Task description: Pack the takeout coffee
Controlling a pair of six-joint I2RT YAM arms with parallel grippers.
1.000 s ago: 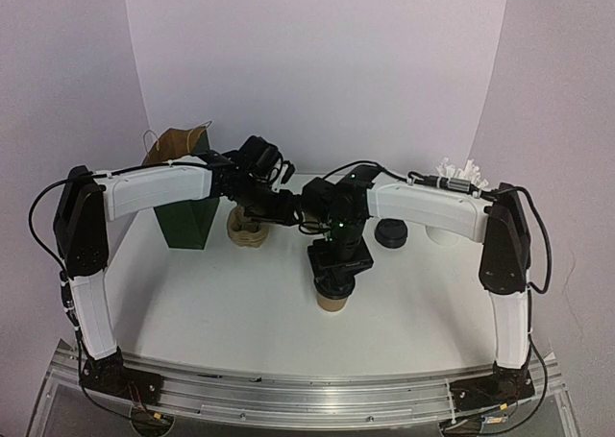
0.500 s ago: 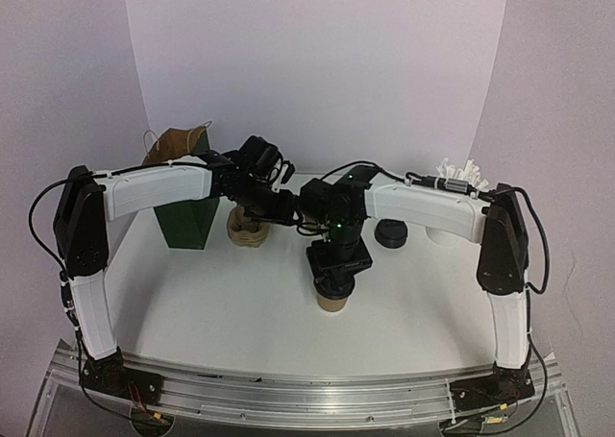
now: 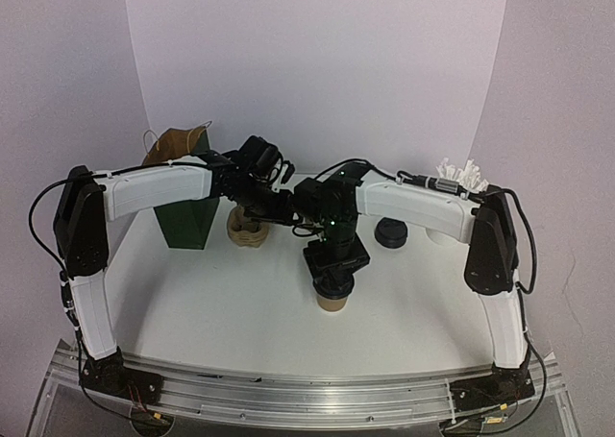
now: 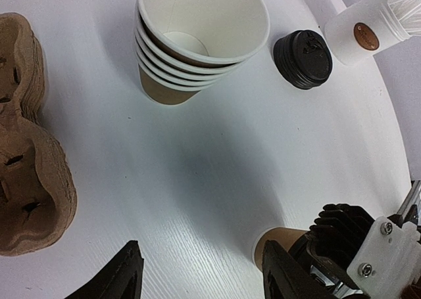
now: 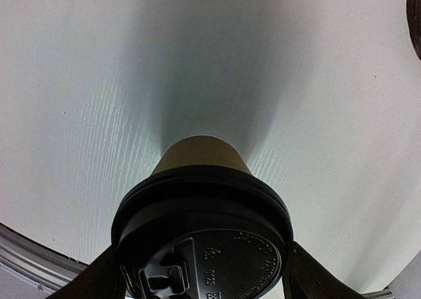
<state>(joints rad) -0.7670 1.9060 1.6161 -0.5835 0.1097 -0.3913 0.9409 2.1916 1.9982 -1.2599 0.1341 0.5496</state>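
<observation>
The takeout coffee [image 3: 332,301], a brown paper cup with a black dome lid [image 5: 204,227], stands on the white table near the front middle. My right gripper [image 3: 334,276] sits straight above it, and its fingers [image 5: 99,279] press the lid's rim from both sides. In the right wrist view the gripper [image 5: 204,276] closes around the lid. My left gripper [image 3: 286,211] hovers open and empty behind the cup. In its own view the left gripper [image 4: 204,279] has wide-apart fingers, with the cup [image 4: 279,241] beside the right one.
A stack of lidless brown cups [image 4: 197,43] stands behind, with spare black lids [image 4: 302,59] and a white cup of wrapped sticks [image 4: 368,29] to its right. Brown pulp cup carriers [image 4: 26,148] lie left. A dark green bag [image 3: 187,216] stands at the back left.
My right arm has shifted slightly left at the elbow and wrist. The cup stays in place under the gripper. The left arm has not moved.
</observation>
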